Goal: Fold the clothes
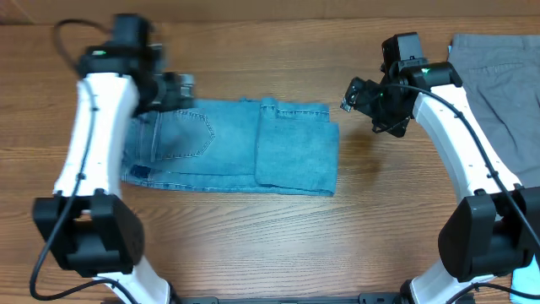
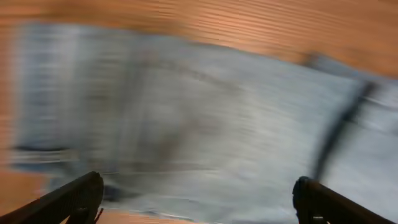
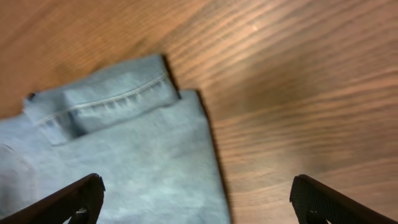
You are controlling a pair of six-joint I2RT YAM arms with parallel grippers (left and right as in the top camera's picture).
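The brown wood-grain desk [image 1: 253, 253] fills every view; nothing of the room beyond it shows. Bare wood surrounds the clothes.

The long light-blue denim jeans [image 1: 228, 148] lie in the middle of the desk, between the two arms. They are already gathered into a compact rectangle, with the legs doubled over from the right so the hems rest on top and a curve-stitched back pocket shows on the left. That garment looks at least half folded; one more fold to shorten it may remain.

The plain grey trousers [image 1: 506, 84] lie at the far right corner, partly out of frame and well apart from the jeans. They appear spread flat and not yet folded, so I judge the task somewhere near its midpoint.

The white left arm [image 1: 89, 143] reaches over the jeans' waistband end, and the white right arm [image 1: 456, 143] hangs just beyond their hem end. The left jaws stand wide over blurred denim, gripping nothing. The right jaws are likewise spread wide, empty, above the jeans' corner and bare wood.
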